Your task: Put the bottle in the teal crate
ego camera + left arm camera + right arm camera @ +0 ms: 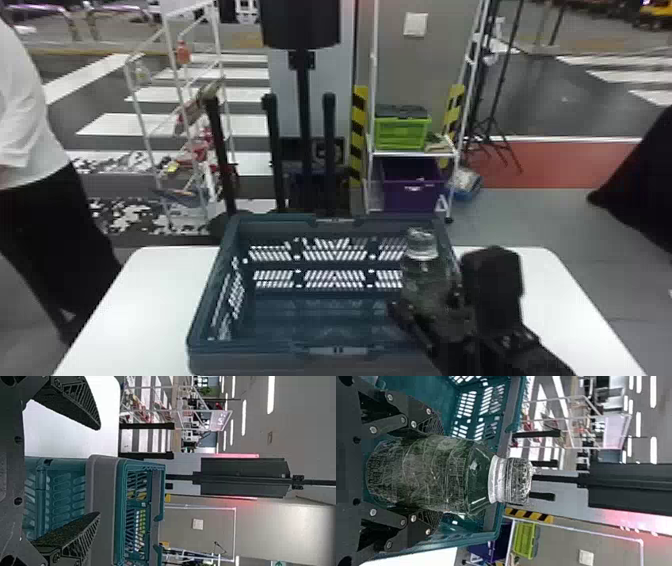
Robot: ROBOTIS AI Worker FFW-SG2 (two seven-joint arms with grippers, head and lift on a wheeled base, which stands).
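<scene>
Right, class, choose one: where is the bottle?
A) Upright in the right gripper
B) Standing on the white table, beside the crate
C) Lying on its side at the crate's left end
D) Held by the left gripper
A: the right wrist view shows the bottle clasped between the right gripper's two fingers, cap end up, while the left gripper is open and holds nothing.
</scene>
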